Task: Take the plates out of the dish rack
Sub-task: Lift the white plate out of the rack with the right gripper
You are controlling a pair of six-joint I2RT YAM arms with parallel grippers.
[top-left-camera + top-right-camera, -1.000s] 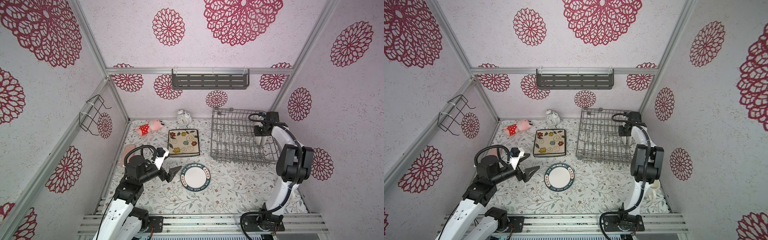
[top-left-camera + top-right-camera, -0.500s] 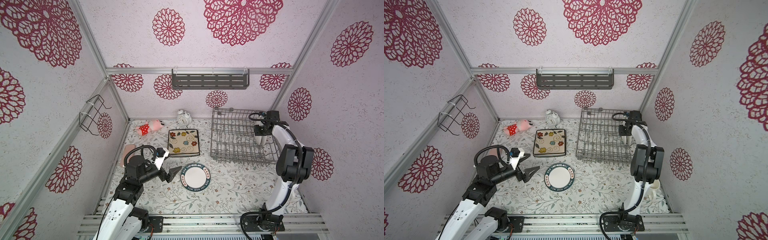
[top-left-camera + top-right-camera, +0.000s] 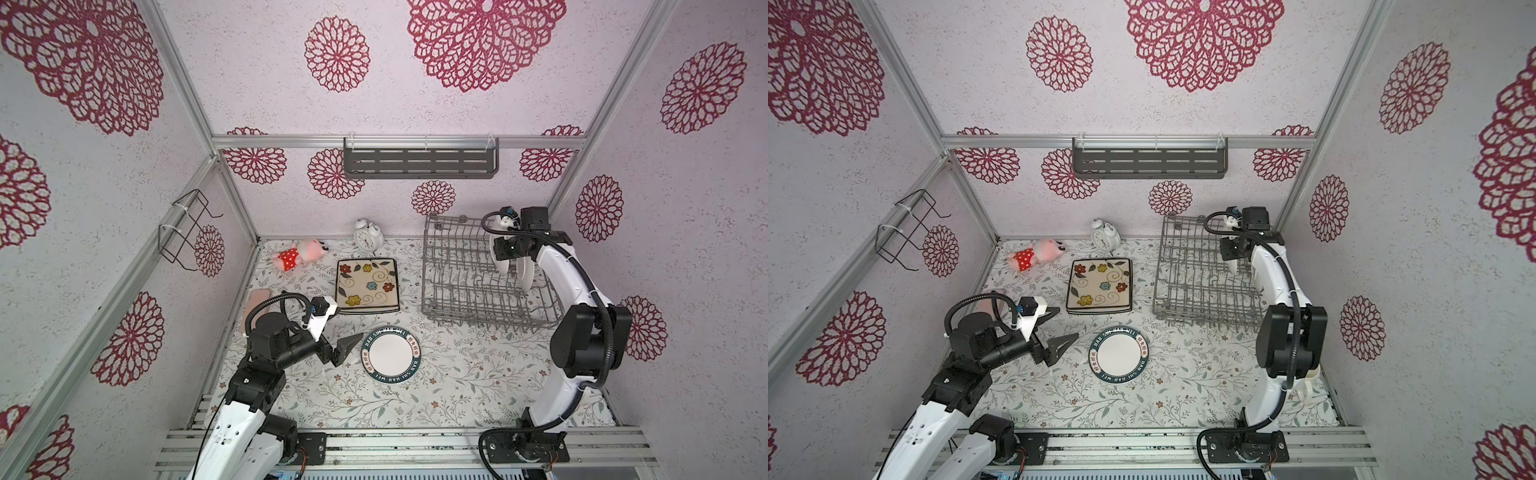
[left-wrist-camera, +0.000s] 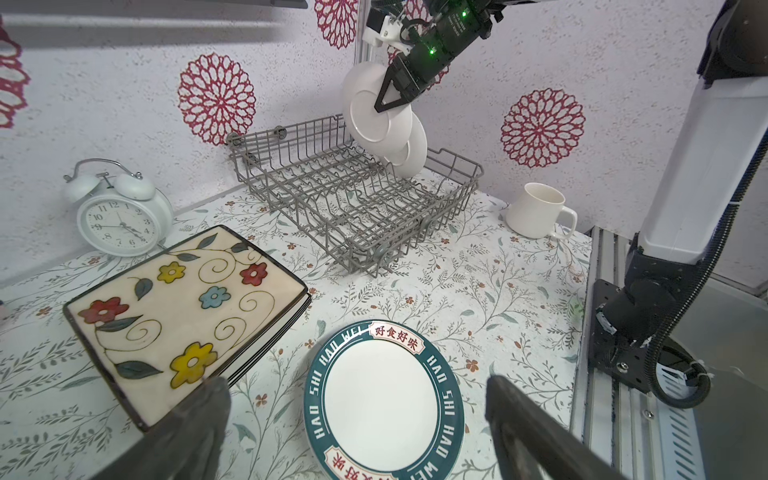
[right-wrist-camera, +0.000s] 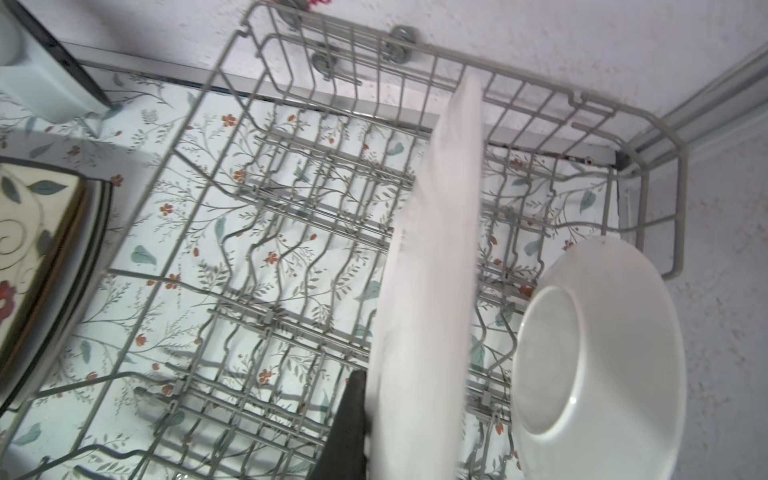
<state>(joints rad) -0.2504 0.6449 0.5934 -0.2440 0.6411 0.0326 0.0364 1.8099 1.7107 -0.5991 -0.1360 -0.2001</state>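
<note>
White glazed porcelain is pinched at its rim by the right gripper (image 4: 384, 102), whose jaws are closed narrowly on a round plate (image 4: 368, 110) held on edge above the right side of the dish rack (image 3: 478, 318). Just beside it a second round plate (image 5: 598, 357) stands leaning among the tines, the only other plate seen in the rack. The left gripper (image 3: 1064, 323) hangs empty, jaws spread wide, near the teal-rimmed plate (image 3: 390, 354) that lies flat on the table in front of the stack of flowered square plates (image 3: 366, 284). The thin rim pinch looks like the weak spot. A smooth plate could pivot or slide between the fingers on a sideways carry. Its lower edge could also clip the neighbour or snag a tine, tipping that plate or dragging the rack.
</note>
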